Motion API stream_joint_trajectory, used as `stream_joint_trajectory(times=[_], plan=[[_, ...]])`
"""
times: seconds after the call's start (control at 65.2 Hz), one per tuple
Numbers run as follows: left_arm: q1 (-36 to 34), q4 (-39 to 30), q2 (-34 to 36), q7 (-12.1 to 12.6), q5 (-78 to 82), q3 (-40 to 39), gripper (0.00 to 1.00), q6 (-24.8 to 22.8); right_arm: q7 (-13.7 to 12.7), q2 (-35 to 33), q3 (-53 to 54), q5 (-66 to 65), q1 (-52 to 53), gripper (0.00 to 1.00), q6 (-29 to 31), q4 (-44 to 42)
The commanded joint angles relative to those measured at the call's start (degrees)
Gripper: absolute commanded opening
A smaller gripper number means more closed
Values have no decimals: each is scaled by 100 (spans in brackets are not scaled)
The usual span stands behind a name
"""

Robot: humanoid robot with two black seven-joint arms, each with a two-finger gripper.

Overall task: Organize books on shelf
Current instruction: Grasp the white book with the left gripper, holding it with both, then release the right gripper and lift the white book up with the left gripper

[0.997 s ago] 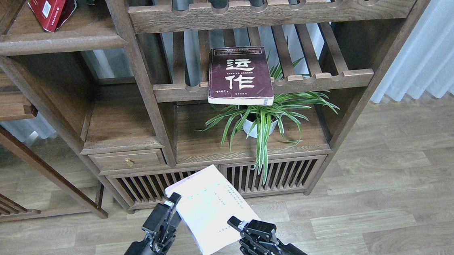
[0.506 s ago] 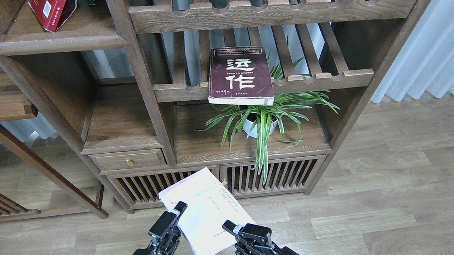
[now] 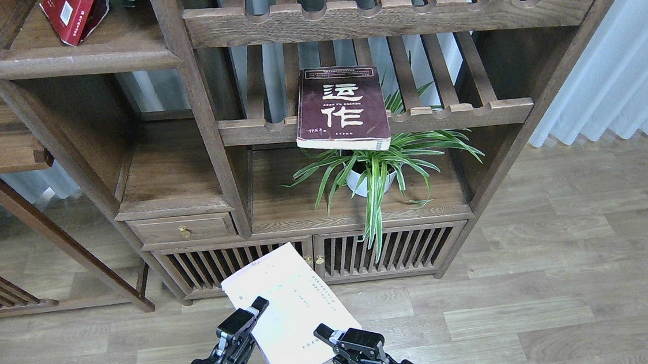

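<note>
The plain white-lavender book (image 3: 288,312) is at the bottom centre, held flat between my two grippers above the floor. My left gripper (image 3: 246,317) grips its left edge and my right gripper (image 3: 325,335) grips its right edge. The dark maroon book (image 3: 342,108) with white characters lies flat on a slatted rack and overhangs the notched front rail. The red book (image 3: 71,14) leans on the solid dark-brown shelf (image 3: 118,62) at the top left, partly cut off by the frame.
A spider plant in a white pot (image 3: 367,181) stands on the lower board under the maroon book. Below it is a cabinet with slatted doors (image 3: 387,249) and a small drawer (image 3: 183,230). A pale curtain (image 3: 627,65) hangs at the right.
Both grippers and the white-lavender book have moved only slightly. The maroon and red books have not moved.
</note>
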Motion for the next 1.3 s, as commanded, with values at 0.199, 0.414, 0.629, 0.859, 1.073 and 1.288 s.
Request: stream_joint_trajectory(times=[0.199,0.414,0.629,0.859,1.073,1.288], plan=[[27,-1197,428,107,-9,-862,0,0,53,-101,106,-425,203,97,0,1],[-271,-1320,1087,362,158,-1653,0,0,79,-172,141,-416,229,98,0,-69],[-1080,-1320,1957,362,185,-2365,0,0,79,-172,142,-408,273,98,0,-298],[-2239,-1320,2457,335,123,-2550,0,0,88,-145,133,-408,300,98,0,-342],[-3153,-1320,4021,599,211,-2541,0,0,88,-119,133,-399,308,98,0,-342],[-4217,-1021,4690,1293,738,-2471,1,0,88,-49,141,-399,396,98,0,-342]])
